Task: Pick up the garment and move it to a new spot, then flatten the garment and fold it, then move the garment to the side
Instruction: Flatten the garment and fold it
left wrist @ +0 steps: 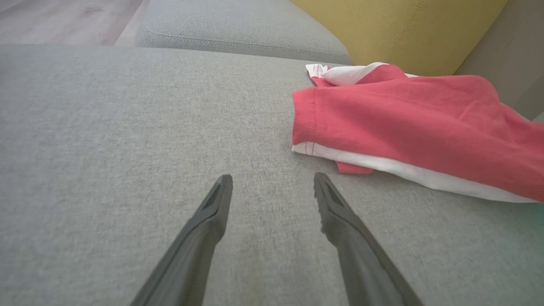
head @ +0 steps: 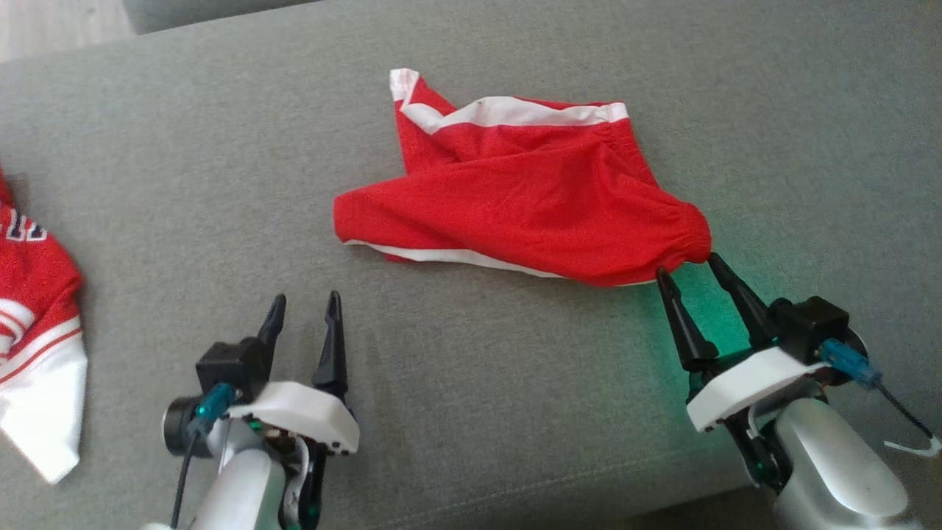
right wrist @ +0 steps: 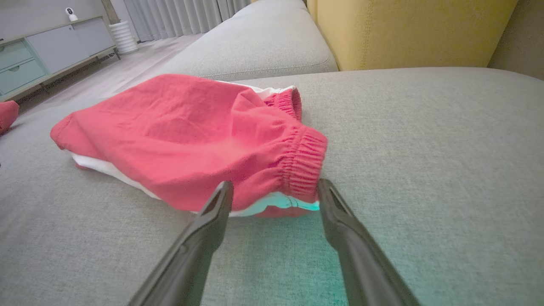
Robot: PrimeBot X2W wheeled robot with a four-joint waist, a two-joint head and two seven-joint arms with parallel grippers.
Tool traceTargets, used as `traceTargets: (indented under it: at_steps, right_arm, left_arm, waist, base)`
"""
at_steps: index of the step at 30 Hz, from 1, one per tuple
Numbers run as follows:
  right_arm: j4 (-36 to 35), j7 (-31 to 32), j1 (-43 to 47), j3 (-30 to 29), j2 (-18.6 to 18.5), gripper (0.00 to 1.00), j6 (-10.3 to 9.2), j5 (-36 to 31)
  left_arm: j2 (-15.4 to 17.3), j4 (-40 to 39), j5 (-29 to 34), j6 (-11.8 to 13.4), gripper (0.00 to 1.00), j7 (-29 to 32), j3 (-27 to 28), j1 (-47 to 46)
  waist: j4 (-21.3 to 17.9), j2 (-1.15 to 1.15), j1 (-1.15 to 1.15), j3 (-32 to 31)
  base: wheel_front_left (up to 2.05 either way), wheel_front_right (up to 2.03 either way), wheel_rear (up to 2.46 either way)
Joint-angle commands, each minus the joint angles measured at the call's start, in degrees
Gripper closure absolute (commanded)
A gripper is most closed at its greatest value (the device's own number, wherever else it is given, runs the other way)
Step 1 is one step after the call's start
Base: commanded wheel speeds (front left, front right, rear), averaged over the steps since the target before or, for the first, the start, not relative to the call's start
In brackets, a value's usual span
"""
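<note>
Overhead, from the head view, the red shorts (head: 530, 213) with white trim lie crumpled on the grey sofa seat (head: 478, 412), right of its middle. The left gripper (head: 306, 298) sits at the lower left, fingers spread and holding nothing, well apart from the shorts. The right gripper (head: 687, 265) is at the lower right, also spread, with its fingertips at the gathered waistband (head: 692, 235) corner. A red and white jersey (head: 37, 309) lies at the left edge.

Next, the left wrist view has the left gripper (left wrist: 272, 177) splayed over bare sofa seat (left wrist: 106, 148). The red shorts (left wrist: 416, 123) lie ahead and to the right, near but not touching. Behind them stands a yellow cushion (left wrist: 399, 29), and wooden floor (left wrist: 63, 21) shows at the upper left.

Lastly, in the right wrist view the right gripper (right wrist: 275, 183) is released, its two fingers flanking the elastic waistband (right wrist: 304, 161) of the red shorts (right wrist: 191, 131); whether they touch the cloth I cannot tell. A green glow (right wrist: 297, 238) falls on the sofa seat (right wrist: 425, 170) between the fingers. A yellow cushion (right wrist: 403, 29) and a cabinet (right wrist: 42, 51) stand beyond.
</note>
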Motion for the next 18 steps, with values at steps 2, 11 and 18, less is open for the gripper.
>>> traceTargets:
  at_steps: [2,11,18]
  right_arm:
    - [-1.5,-0.6,-0.2,0.5,-1.2,0.00,0.42,1.0]
    - [1.4,-0.6,-2.8,-0.2,-3.1,0.00,0.42,3.5]
    - [1.4,-0.6,-6.1,3.2,-4.2,1.00,0.42,4.6]
  left_arm:
    - [0.5,-2.3,-0.5,0.2,0.00,-0.3,1.0,-0.7]
    - [0.5,-2.7,-0.4,0.4,0.00,-0.3,-1.1,-0.4]
    - [0.5,-3.3,-0.4,0.4,0.00,-0.3,-1.9,-1.2]
  waist:
    - [1.0,0.00,0.00,-0.5]
    - [3.0,0.00,0.00,-0.5]
    - [4.4,0.00,0.00,0.5]
  base:
    - [0.00,0.00,0.00]
    - [0.00,0.00,0.00]
    - [0.00,0.00,0.00]
